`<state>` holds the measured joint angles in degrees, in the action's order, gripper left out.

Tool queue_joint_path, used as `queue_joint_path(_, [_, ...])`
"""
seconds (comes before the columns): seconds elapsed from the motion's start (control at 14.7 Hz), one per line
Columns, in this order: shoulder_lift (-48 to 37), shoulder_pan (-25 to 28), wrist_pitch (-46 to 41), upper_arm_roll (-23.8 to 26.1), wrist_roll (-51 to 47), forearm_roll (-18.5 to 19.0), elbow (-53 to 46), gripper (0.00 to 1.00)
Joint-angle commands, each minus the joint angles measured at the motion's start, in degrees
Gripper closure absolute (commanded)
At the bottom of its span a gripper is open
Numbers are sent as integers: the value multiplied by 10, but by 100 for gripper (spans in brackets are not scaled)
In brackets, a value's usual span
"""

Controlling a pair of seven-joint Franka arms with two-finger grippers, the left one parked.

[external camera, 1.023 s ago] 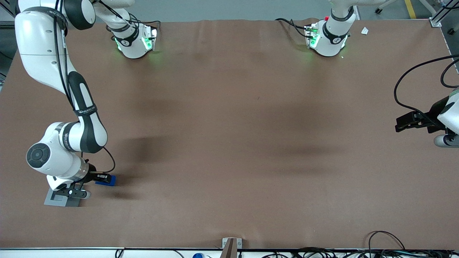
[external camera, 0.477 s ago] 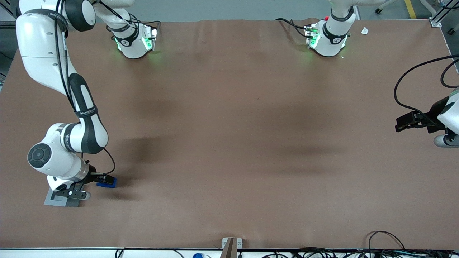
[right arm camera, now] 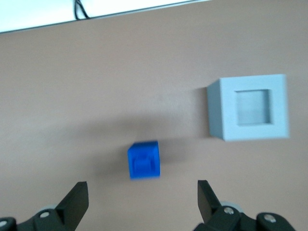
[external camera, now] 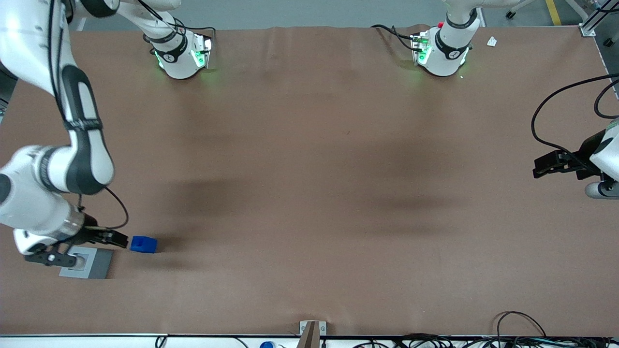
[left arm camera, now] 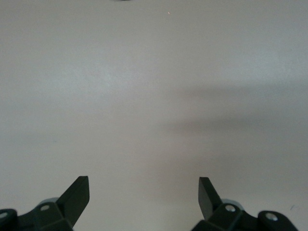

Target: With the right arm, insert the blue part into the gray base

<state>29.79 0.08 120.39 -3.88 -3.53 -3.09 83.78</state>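
The blue part (external camera: 143,244) lies on the brown table beside the gray base (external camera: 99,265), a little toward the parked arm's end. It touches neither the base nor my gripper. My right gripper (external camera: 72,249) hangs high above the blue part, covering part of the base in the front view, and stands open and empty. In the right wrist view the blue part (right arm camera: 144,160) sits just ahead of the gap of the gripper (right arm camera: 142,197), not between its fingertips (right arm camera: 77,197). The gray base (right arm camera: 249,108) shows its empty square socket.
Both arm bases (external camera: 181,53) stand at the table edge farthest from the front camera. Cables (external camera: 522,333) and a small bracket (external camera: 312,331) line the nearest edge. A black cable (external camera: 546,111) loops at the parked arm's end.
The right arm has risen, carrying the gripper high above the blue part. The blue part and base have stayed put.
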Motion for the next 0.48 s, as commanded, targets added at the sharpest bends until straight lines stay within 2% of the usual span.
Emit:
queue_joint_path(0.0, [-88,-8,-79,6,27,3,31,0])
queue_joint_path(0.41, [-204,-2,-211,9,24,7,31,0])
